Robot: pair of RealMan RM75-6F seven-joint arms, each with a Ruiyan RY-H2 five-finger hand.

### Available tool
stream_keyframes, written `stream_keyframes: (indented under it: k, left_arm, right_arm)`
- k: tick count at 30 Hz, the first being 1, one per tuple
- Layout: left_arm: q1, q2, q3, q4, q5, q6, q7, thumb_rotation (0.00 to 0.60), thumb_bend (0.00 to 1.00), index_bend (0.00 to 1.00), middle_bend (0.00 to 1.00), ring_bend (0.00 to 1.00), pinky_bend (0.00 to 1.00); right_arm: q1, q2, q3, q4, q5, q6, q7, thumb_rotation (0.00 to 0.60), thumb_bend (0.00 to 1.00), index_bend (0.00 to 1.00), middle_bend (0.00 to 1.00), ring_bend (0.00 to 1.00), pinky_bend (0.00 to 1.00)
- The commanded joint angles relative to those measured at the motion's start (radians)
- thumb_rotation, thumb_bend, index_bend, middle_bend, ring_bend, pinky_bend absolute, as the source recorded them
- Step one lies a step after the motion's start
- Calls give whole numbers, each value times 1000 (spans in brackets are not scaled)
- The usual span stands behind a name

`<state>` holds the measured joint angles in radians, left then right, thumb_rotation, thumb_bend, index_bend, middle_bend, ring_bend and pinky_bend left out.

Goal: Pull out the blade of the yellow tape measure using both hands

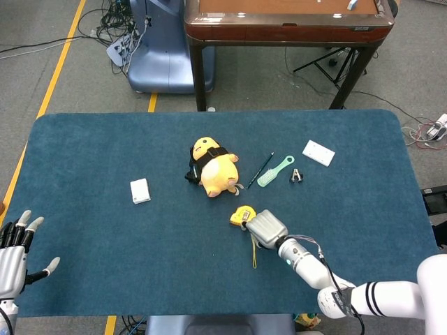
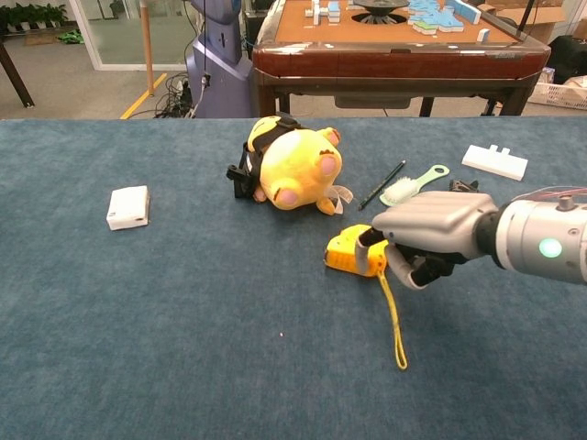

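the robot's right hand (image 2: pixel 431 240) grips the yellow tape measure (image 2: pixel 351 254) near the middle of the blue-carpeted table (image 1: pixel 84 139), its fingers (image 2: pixel 401 267) curled down against the case's right end while the case rests on the cloth. in the head view the same hand (image 1: pixel 265 228) sits just right of the tape measure (image 1: pixel 242 217), with the silver forearm running back toward the table's near edge. a yellow wrist strap (image 2: pixel 394 321) trails from the case toward the near edge, lying loose on the carpet. the left hand (image 1: pixel 15 255) hovers well apart at the table's near left corner, holding nothing, its fingers spread and pointing level toward the far edge; the chest view does not show it.

just behind the tape measure lies a yellow plush toy (image 2: pixel 292 167) with a black band, on its side. right of the toy, a dark pen (image 2: pixel 383 185) lies beside a pale green brush (image 2: pixel 409 187), and a small dark clip (image 1: pixel 296 175) sits just right of the brush. a white flat piece (image 2: pixel 494 161) lies farther right toward the far edge. a small white box (image 2: pixel 127 206) rests well to the left of the toy. beyond the table stand a wooden games table (image 1: pixel 286 21) and a blue-grey machine base (image 1: pixel 162 59) on a grey floor with a yellow line (image 1: pixel 59 63).
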<state>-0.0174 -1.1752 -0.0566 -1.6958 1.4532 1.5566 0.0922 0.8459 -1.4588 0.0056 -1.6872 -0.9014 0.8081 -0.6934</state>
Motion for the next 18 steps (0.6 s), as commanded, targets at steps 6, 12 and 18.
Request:
stream_keyframes:
  k: [6,12,18]
  left_arm:
    - [-3,-4,0,-5,3,-3,7,600,175,136,0,0,0]
    - [-1,-2,0,-8,2,-1,3,600,175,136,0,0,0]
    - [-3,-6,0,-7,3,-7,-12,600,175,137,0,0,0]
  right_arm:
    - [-12,37,-14,-6,10,35,21,600,888,332,997,1000,1000]
    - [-68,125,-12,-115,2,140,72,600,217,332,653,825,886]
    - [-101,113,12,-93,-60,220,111,600,121,332,446,620,769]
